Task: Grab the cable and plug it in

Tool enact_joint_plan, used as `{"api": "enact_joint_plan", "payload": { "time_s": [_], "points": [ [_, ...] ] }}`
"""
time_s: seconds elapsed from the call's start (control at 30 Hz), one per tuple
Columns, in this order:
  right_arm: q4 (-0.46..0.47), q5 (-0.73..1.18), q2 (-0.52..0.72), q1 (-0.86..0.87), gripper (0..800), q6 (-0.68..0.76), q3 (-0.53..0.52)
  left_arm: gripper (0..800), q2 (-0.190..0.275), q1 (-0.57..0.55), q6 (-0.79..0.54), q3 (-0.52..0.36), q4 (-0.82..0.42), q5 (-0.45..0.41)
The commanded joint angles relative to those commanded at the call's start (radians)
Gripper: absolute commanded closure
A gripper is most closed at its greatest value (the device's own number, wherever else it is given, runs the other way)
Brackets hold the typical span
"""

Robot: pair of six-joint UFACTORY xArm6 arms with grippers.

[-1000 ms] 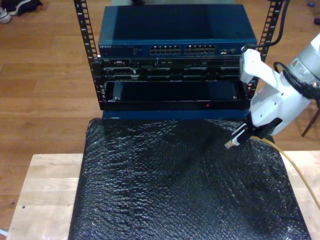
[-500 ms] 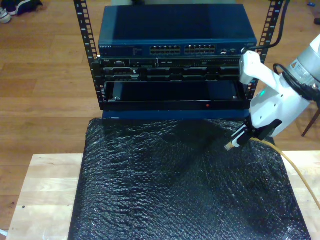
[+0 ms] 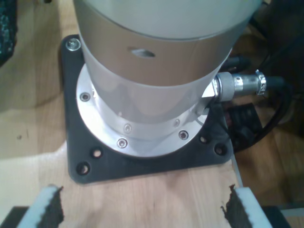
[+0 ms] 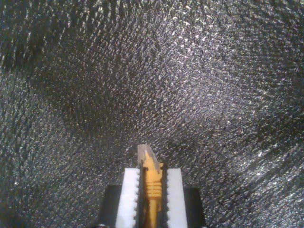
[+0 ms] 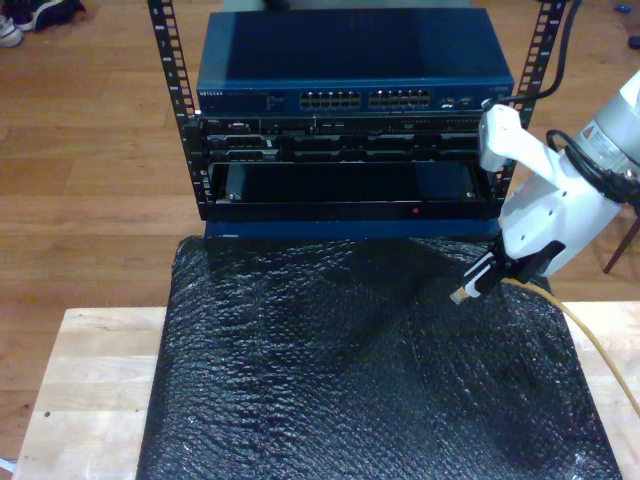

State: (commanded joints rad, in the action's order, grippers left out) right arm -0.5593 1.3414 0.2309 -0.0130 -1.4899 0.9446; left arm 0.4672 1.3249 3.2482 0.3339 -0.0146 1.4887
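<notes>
Between the pads of the second end effector (image 4: 152,190) the cable (image 4: 151,185) is pinched tight, with its clear plug (image 4: 145,154) sticking out just past the tips. The first end effector (image 3: 142,209) is spread wide with nothing in it, and an arm base (image 3: 152,71) stands just ahead of it.

The plug could be twisted in the grip, because so little of it is held. It could then be knocked against the switch (image 5: 355,60) front and missed from the ports (image 5: 365,99). The cable (image 5: 590,335) trails behind the second end effector (image 5: 470,285) and could be pulled tight or caught on the mat (image 5: 350,380) edge.

Below the second end effector the mat is bare, so room is open there. Ahead and above it the rack (image 5: 175,110) posts and the black shelf lip must be passed closely.
</notes>
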Motion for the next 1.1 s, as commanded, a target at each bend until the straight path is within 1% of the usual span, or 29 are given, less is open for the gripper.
{"api": "enact_joint_plan", "payload": {
  "time_s": [0.17,0.27,0.47,0.57,0.67,0.73,1.1],
  "points": [
    [0.000,0.000,0.000,0.000,800,0.000,0.000,0,0.002,0.006,-0.074,-0.012,0.002,-0.034],
    [-0.002,0.000,0.000,0.000,800,0.002,0.000,0,0.002,0.048,-0.103,-0.023,0.005,-0.060],
    [-0.002,0.000,0.000,0.000,800,0.002,0.000,0,0.000,0.112,-0.193,-0.063,0.009,-0.144],
    [0.000,0.002,0.000,0.000,800,0.002,0.000,0,-0.034,0.115,-0.227,-0.089,0.006,-0.193],
    [0.000,0.002,0.000,0.000,800,0.000,0.000,0,-0.041,0.118,-0.235,-0.132,0.006,-0.267],
    [0.000,0.002,0.000,0.002,800,0.000,0.000,0,-0.041,0.120,-0.233,-0.144,0.008,-0.298],
    [0.000,0.002,0.000,0.002,800,0.000,-0.002,0,-0.041,0.121,-0.233,-0.146,0.014,-0.307]
  ]
}}
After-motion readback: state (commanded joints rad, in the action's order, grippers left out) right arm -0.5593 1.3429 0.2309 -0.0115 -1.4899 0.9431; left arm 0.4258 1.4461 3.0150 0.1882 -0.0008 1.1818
